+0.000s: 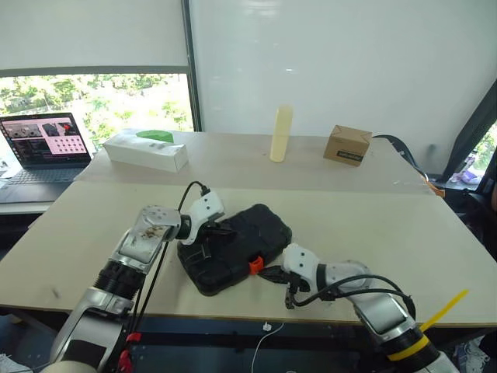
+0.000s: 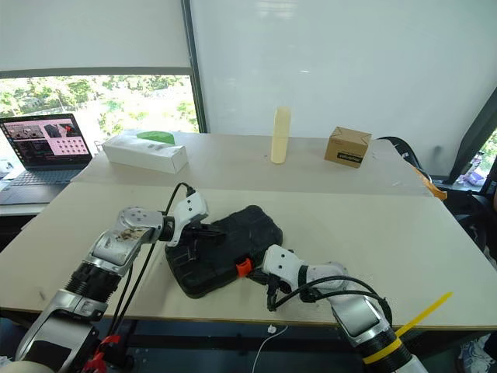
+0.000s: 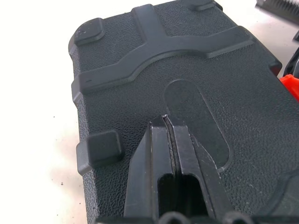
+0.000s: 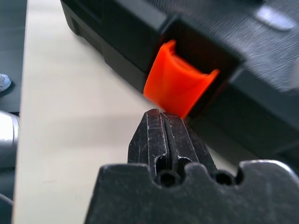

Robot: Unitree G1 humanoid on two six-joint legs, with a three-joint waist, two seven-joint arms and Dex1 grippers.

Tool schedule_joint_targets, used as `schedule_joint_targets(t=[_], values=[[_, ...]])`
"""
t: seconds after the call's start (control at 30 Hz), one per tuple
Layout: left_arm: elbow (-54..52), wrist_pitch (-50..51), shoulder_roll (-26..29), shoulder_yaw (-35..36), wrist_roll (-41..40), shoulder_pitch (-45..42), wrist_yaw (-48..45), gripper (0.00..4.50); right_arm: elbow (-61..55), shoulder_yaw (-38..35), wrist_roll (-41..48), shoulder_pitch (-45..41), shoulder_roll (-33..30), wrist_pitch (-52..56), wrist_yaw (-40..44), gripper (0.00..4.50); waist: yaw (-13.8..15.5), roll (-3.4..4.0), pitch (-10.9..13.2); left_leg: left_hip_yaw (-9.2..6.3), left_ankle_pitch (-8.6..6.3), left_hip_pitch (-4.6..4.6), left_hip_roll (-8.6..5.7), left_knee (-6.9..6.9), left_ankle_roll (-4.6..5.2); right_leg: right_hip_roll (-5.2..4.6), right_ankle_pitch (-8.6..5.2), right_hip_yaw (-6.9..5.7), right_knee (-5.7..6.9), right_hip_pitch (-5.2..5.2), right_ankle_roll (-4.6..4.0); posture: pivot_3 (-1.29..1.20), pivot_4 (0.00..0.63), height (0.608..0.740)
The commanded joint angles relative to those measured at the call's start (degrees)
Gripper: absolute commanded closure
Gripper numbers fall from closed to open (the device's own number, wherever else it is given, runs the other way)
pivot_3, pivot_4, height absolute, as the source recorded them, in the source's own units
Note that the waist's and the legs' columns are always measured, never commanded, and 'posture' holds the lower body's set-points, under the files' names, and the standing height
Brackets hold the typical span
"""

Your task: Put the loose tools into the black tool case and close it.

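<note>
The black tool case lies shut on the near part of the table, its lid down and its orange latch facing the front edge. My left gripper is shut and its tips rest on the textured lid near the case's left end. My right gripper is also shut, empty, with its tips right at the orange latch, which stands tilted outward from the case wall. The loose tools are out of view.
A white oblong box with a green item on it lies at the back left. A pale yellow cylinder and a small cardboard box stand at the back. A laptop sits on a side table at the left.
</note>
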Motion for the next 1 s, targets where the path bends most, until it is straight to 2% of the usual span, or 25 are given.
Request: schedule_joint_targets(t=[0.03,0.23,0.5,1.0], values=[[5.5,1.4,0.8,-4.6,4.1,4.4,-0.3,4.47,-5.0,-2.2,2.3,-0.9,-1.0,1.5,0.8,4.5,0.1,0.05,-0.1,-0.01,0.0,0.0,0.0,-0.01,0.0,0.0,-0.01,0.0,0.0,0.0,0.0,0.0,0.15,0.74],[6.1,0.9,0.5,-4.5,4.0,4.5,0.1,4.47,-2.0,-1.8,0.4,-1.7,0.8,0.4,-2.2,4.5,0.1,0.04,-0.1,0.0,0.0,0.01,0.0,-0.03,0.0,0.0,-0.02,-0.01,-0.02,0.0,-0.01,0.0,0.15,0.74],[6.7,0.8,0.8,-4.6,4.2,4.5,0.0,4.47,-0.3,-0.2,-1.2,-1.8,0.6,0.1,-1.0,4.5,0.1,0.05,-0.2,0.03,0.0,0.13,0.06,-0.03,0.0,0.02,-0.05,0.0,-0.01,0.05,-0.06,0.0,0.15,0.74],[9.4,0.1,0.6,-5.4,4.6,4.8,-0.2,4.47,3.9,-1.7,-1.5,-4.7,6.2,-1.6,-4.2,4.5,-0.1,0.07,-0.2,0.11,0.0,0.38,0.3,-0.07,0.0,0.13,-0.21,0.03,0.02,0.11,0.11,0.0,0.15,0.74]])
